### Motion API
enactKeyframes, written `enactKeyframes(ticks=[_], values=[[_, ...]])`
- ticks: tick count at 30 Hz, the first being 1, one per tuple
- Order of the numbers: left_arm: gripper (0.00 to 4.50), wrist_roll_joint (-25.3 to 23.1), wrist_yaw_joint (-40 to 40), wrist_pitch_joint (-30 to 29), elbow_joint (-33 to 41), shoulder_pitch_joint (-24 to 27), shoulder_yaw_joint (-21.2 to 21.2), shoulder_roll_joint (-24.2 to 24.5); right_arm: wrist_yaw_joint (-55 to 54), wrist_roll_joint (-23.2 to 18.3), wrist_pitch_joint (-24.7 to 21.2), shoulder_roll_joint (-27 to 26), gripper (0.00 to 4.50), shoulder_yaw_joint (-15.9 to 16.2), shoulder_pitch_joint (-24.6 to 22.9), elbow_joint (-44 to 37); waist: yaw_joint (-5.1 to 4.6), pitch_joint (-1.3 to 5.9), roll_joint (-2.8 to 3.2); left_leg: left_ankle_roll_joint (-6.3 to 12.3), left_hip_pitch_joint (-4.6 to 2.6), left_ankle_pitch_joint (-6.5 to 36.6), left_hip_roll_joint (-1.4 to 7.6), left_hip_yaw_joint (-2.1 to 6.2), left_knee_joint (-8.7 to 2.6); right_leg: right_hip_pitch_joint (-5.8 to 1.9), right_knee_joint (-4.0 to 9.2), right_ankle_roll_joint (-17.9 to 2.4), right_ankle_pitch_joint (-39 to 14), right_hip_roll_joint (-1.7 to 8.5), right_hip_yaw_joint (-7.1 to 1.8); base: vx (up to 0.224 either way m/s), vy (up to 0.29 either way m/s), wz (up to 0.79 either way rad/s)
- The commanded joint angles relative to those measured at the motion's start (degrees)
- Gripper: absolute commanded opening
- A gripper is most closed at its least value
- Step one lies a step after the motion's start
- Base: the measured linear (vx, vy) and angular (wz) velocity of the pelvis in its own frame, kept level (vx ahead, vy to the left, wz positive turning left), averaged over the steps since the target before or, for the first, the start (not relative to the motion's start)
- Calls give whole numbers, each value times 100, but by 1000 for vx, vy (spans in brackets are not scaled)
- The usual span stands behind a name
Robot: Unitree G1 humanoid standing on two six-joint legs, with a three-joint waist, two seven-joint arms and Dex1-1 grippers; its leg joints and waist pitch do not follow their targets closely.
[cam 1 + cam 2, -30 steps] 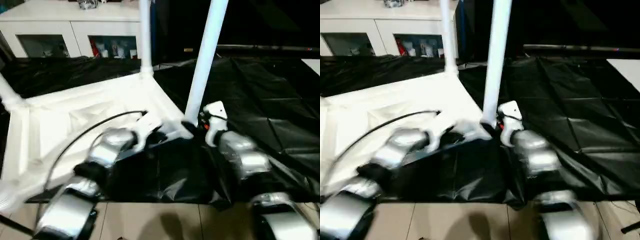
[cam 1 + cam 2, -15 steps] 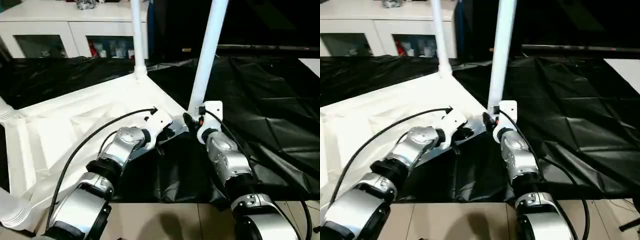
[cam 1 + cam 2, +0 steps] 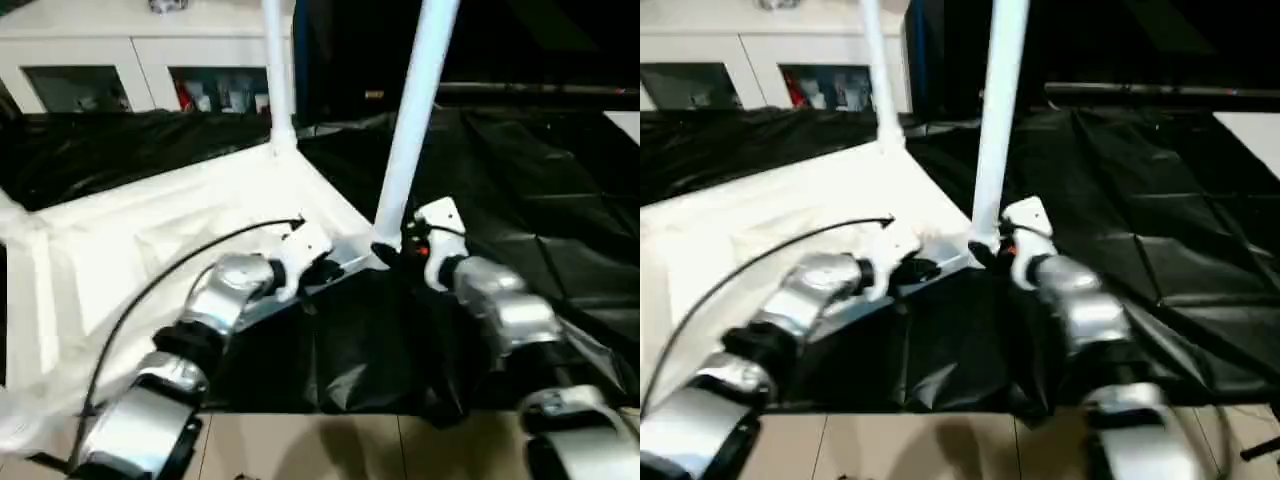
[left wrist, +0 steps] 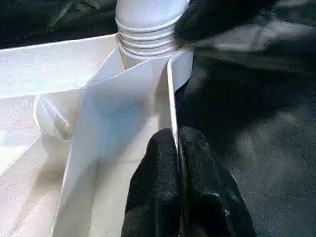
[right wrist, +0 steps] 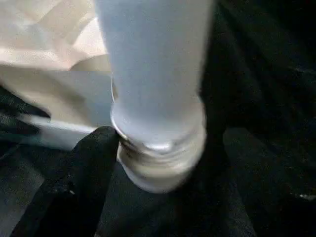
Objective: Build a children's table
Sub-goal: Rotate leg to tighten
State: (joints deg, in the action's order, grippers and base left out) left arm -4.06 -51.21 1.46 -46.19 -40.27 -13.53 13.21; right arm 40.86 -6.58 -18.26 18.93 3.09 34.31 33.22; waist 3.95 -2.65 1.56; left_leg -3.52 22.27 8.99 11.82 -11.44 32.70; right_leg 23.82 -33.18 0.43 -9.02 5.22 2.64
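The white tabletop [image 3: 150,230] lies underside up on a black sheet, its ribs showing. One white leg [image 3: 275,70] stands in the far corner socket. A second leg [image 3: 415,110] stands in the near right corner. My right gripper [image 3: 388,252] is shut on that leg's base [image 5: 153,148], a black finger [image 5: 79,182] on either side of it. My left gripper [image 3: 318,268] is shut on the tabletop's thin edge wall [image 4: 173,94], just short of that corner, with its fingers [image 4: 160,168] pressed on both faces. The leg's threaded end [image 4: 148,29] sits in the socket ahead.
The black sheet [image 3: 540,200] covers the work table under and to the right of the tabletop. A white cabinet with glass doors [image 3: 130,60] stands behind. A dark bar [image 3: 540,92] lies at the back right. Tiled floor [image 3: 300,445] shows in front. A black cable [image 3: 180,270] loops over my left forearm.
My right forearm has swung out to the right while its gripper stays at the leg's base. The left gripper keeps its hold on the edge. The head view has shifted slightly.
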Motion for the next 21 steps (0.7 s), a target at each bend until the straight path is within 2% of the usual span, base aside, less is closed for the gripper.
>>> enactKeyframes(ticks=[1, 7, 8, 11, 13, 16, 21], values=[[0, 34, -188, 74, 142, 126, -8, 116, 231, -23, -53, 162, 364, 21, 38, -187, 52, 431, -47, 467, -109, 969, 99, 27, -275, -339, 219, -1554, -278, 204, -110, 0, 0, 0], [0, 127, -494, -2, 484, 313, -38, 225, 794, -83, 131, 324, 364, 129, 48, -181, 67, 413, -59, 392, -115, 1161, 109, 22, -285, -327, 248, -1507, -730, 222, -119, 0, 0, 0], [0, 183, -638, -79, 699, 432, -83, 259, 1033, -130, 295, 319, 364, 139, 88, -57, 71, 414, -78, 386, -117, 1174, 114, 21, -286, -326, 252, -1497, -764, 227, -120, 0, 0, 0], [0, 202, -695, -101, 778, 479, -106, 270, 1135, -167, 369, 295, 364, 129, 116, 17, 81, 414, -54, 381, -129, 1191, 125, 21, -284, -305, 255, -1495, -810, 225, -125, 0, 0, 0], [0, 217, -732, -136, 855, 522, -121, 281, 1259, -187, 436, 279, 364, 174, 131, 72, 117, 419, -88, 394, -133, 1093, 123, 15, -277, -306, 236, -1507, -707, 219, -129, 0, 0, 0], [0, 232, -767, -171, 928, 565, -136, 289, 1430, -188, 522, 265, 364, 248, 126, 101, 145, 421, -79, 415, -131, 1045, 127, 19, -276, -303, 219, -1498, -679, 224, -128, 0, 0, 0], [0, 237, -801, -270, 1046, 615, -154, 268, 1517, -1, 793, 202, 364, 405, 134, 276, 137, 417, -94, 367, -128, 1124, 121, 21, -276, -296, 236, -1436, -906, 235, -131, 0, 0, 0]])
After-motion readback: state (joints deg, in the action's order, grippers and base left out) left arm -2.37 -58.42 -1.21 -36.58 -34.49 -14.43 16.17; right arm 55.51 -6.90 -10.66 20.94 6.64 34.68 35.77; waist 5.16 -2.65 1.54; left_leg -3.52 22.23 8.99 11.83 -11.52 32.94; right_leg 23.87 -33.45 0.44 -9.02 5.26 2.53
